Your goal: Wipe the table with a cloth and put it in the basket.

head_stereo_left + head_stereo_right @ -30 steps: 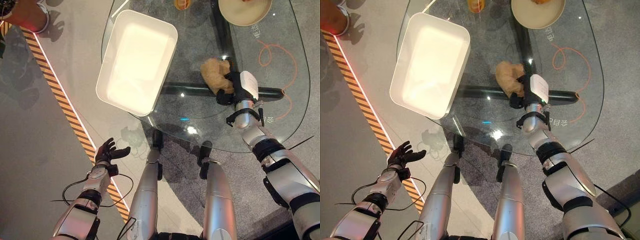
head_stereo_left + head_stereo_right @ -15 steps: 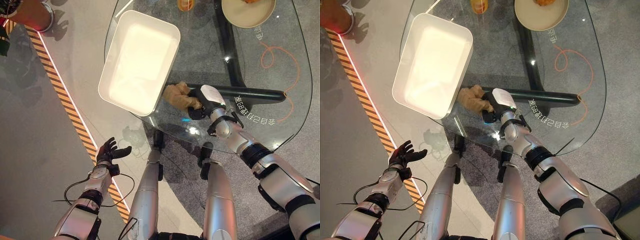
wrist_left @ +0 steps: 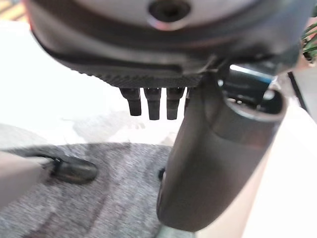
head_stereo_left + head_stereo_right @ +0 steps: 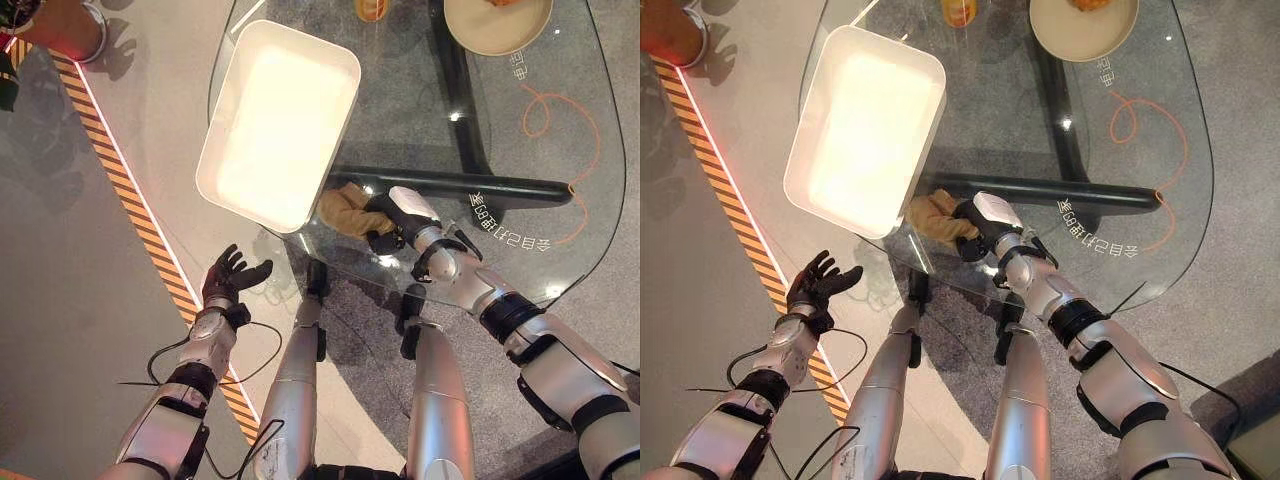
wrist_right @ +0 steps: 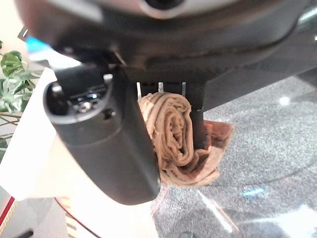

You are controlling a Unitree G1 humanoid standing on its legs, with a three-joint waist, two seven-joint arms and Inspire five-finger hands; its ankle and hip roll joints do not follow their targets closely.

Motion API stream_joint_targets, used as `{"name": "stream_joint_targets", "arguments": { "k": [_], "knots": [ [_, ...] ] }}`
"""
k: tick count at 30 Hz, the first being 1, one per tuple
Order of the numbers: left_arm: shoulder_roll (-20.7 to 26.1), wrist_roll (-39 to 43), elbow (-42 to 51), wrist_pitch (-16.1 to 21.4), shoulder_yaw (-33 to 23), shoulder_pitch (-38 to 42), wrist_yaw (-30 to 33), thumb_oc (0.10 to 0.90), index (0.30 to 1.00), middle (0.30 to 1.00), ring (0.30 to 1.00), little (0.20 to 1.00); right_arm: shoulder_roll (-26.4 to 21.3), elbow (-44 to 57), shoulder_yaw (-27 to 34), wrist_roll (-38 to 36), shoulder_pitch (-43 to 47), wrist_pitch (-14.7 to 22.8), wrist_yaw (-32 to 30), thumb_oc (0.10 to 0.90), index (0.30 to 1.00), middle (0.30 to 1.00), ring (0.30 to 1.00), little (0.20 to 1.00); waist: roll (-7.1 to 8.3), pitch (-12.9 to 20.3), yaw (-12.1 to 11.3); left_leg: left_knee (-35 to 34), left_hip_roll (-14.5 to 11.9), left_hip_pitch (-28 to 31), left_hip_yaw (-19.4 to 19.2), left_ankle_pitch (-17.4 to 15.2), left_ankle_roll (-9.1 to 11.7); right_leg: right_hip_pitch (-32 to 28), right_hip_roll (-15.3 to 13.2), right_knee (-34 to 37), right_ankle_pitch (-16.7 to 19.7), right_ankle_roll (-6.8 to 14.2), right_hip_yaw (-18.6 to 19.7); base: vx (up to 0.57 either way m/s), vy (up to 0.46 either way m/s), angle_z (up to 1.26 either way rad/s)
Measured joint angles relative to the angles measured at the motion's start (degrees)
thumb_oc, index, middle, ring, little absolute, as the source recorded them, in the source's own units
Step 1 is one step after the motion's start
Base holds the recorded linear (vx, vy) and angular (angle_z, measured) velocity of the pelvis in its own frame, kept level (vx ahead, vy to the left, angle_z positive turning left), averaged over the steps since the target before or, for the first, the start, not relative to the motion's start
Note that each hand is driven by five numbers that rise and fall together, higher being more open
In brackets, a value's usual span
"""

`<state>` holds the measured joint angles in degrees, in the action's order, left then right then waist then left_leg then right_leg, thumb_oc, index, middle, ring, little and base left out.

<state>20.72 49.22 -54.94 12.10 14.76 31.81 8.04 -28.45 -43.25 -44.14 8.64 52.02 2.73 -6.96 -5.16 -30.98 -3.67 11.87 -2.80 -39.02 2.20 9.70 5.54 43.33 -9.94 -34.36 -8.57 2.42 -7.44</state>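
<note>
The left hand hangs with fingers spread, off the near-left edge of the round glass table, over open floor. The white rectangular basket overhangs that table's left rim. Just beside the basket's near right corner, the right hand curls around the crumpled tan cloth, close to the table's near edge.

The right hand, its fingers closed around the tan cloth, has dragged it across the glass desk from the middle to beside the white basket. The left hand has risen slightly, fingers spread.
</note>
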Motion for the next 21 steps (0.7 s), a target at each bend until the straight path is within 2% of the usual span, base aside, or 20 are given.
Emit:
{"name": "stream_joint_targets", "arguments": {
  "k": [6, 12, 16, 21],
  "knots": [
    [0.0, 5.8, 2.1, 1.3, -1.8, -0.1, 0.3, 0.8, 0.9, 0.9, 0.9, 0.9, -0.2, 0.6, -0.1, 0.2, -0.9, 0.5, 2.8, 0.1, 0.3, 0.3, 0.3, 0.2, 0.0, 0.0, 0.5, 0.1, 0.0, 0.0, 0.0, -0.1, -0.1, 0.0, 0.0, -0.1, 0.0, 0.0, 0.0, 0.0, 0.0, 0.0],
    [0.5, 9.1, 3.5, 4.8, -2.9, 1.7, 3.9, 0.8, 0.9, 0.9, 0.9, 0.9, -1.0, 2.3, -1.3, 0.2, -2.4, 0.5, 3.2, 0.1, 0.3, 0.3, 0.3, 0.2, 0.02, 0.0, 0.6, 0.1, 0.0, 0.0, 0.0, 0.0, 0.0, 0.0, 0.0, -0.1, 0.0, 0.0, 0.0, 0.0, 0.0, 0.0],
    [0.7, 10.6, 3.9, 6.1, -5.0, 3.4, 6.0, 0.8, 0.9, 0.9, 0.9, 0.9, -0.9, 2.4, -1.3, 0.2, -3.2, 0.5, 0.8, 0.1, 0.3, 0.3, 0.3, 0.2, 0.02, 0.0, 0.7, 0.1, 0.0, 0.0, 0.0, 0.0, 0.0, 0.0, 0.0, -0.1, 0.0, 0.0, 0.0, 0.0, 0.0, 0.0],
    [1.2, 10.5, 2.3, 6.3, -7.1, 5.6, 11.5, 0.8, 0.9, 0.9, 0.9, 0.9, 0.1, 2.1, -1.1, -0.5, -4.7, 0.2, -5.9, 0.1, 0.3, 0.3, 0.3, 0.2, 0.05, 0.0, 0.8, 0.2, 0.0, 0.0, 0.0, 0.0, 0.0, 0.0, 0.0, -0.1, 0.0, 0.0, 0.0, 0.0, 0.0, 0.0]
  ]
}}
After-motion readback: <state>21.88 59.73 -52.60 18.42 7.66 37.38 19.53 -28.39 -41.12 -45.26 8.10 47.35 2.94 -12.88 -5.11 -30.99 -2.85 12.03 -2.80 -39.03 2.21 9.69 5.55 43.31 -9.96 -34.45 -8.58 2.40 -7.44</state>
